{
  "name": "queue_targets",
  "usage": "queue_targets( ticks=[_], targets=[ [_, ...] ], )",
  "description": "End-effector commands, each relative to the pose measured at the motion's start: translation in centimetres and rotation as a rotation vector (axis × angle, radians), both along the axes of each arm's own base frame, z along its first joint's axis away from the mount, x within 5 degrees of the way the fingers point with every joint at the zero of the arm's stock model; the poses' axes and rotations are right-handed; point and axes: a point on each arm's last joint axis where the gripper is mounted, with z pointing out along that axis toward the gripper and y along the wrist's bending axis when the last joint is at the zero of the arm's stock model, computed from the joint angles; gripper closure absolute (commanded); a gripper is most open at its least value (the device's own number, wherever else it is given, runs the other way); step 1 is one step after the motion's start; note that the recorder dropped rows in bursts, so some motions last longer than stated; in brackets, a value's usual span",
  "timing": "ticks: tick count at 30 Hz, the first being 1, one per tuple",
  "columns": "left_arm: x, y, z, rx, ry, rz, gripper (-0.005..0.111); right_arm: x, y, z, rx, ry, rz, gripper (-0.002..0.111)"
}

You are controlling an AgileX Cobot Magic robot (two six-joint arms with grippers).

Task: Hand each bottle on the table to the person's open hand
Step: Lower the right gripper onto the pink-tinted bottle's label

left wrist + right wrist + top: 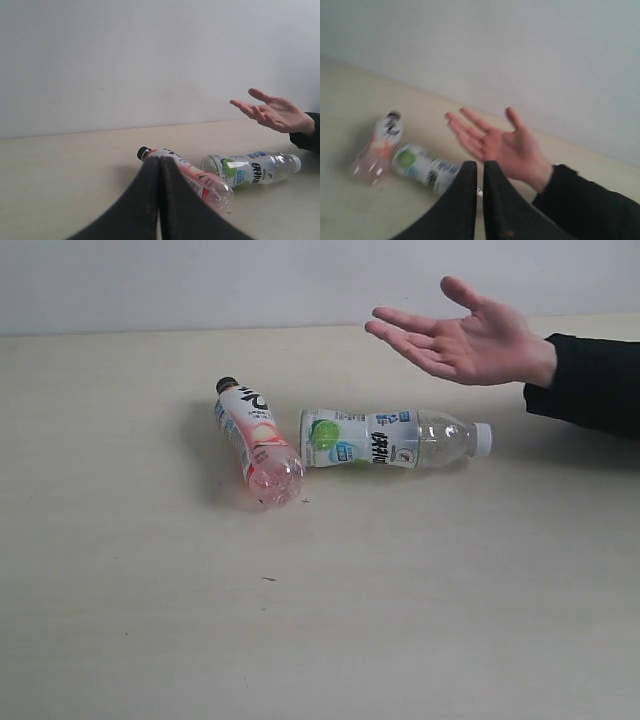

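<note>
Two bottles lie on their sides on the table, near its middle. The left bottle points its cap toward the far edge and its base toward the near edge. The right bottle lies crosswise, its base just beside the left bottle and its cap to the right. The person's open hand hangs above the table behind the right bottle, reaching in from the right. Both bottles lie ahead of my left tool.
</note>
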Motion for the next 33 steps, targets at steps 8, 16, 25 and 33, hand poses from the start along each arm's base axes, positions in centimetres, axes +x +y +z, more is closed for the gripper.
queue_targets(
  ticks=[8, 16, 25, 33],
  targets=[
    [-0.1, 0.0, 0.1, -0.003, -0.013, -0.002, 0.107, 13.8, 9.8, -6.7, -0.306, 0.679, 0.321, 0.098],
    [-0.1, 0.0, 0.1, -0.003, -0.013, -0.002, 0.107, 19.6, 13.9, -9.4, -0.311, 0.823, 0.466, 0.067],
    [-0.1, 0.0, 0.1, -0.003, -0.013, -0.002, 0.107, 23.5, 21.4, -8.9, -0.163, 0.753, 0.396, 0.043],
    [-0.1, 0.0, 0.1, -0.003, -0.013, -0.002, 0.107, 26.3, 25.1, -11.7, -0.159, 0.775, 0.382, 0.038]
  ],
)
